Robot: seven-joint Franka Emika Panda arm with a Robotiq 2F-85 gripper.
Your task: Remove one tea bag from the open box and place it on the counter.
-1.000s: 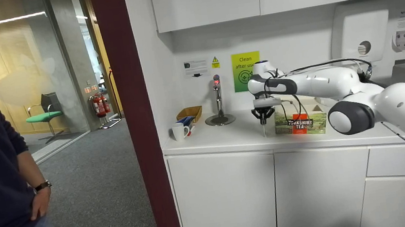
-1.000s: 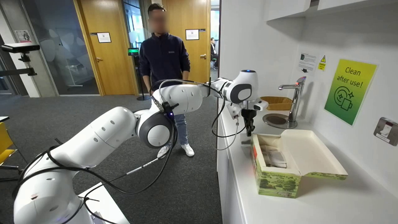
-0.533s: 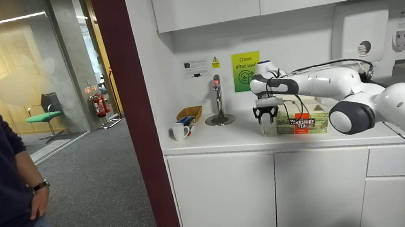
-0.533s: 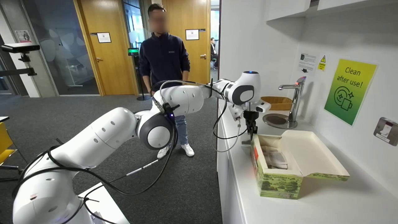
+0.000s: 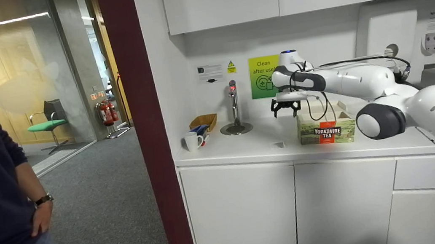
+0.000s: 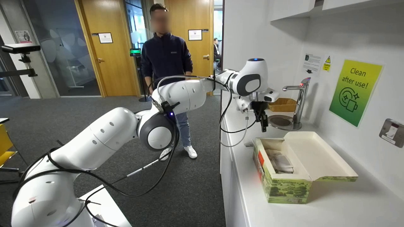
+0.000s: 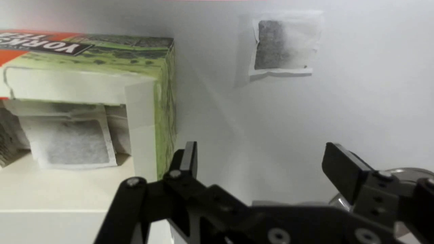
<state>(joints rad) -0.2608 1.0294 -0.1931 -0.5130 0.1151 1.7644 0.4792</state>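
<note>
Up goes the robot arm (image 5: 357, 83), a bit higher than half a second ago, and the loose tea bag (image 5: 277, 145), upright back then, now lies flat on the white tabletop (image 5: 242, 147). The Yorkshire Tea box (image 6: 282, 186) has also turned a tiny bit. The tea bag is near one end of the box, with a gap between them, and in the wrist view its dark tea shows bunched on one side. The box's big lid (image 6: 318, 156) is folded back toward the wall (image 6: 394, 94), and more tea bags (image 7: 76, 142) sit inside the box. The black jaws are spread wide with just air between them, and they hang above the tabletop, close to that same end of the box. Past them, a shiny tap (image 5: 234, 104) stands up from the tabletop by the wall, with a brown basket (image 5: 203, 121) and a white mug (image 5: 192, 141) farther along. A yellow and green sign (image 6: 355, 92) on the wall says "Clean after use!" and a man (image 6: 167, 60) in a dark blue top stands on the far side of the arm in an exterior view.
</note>
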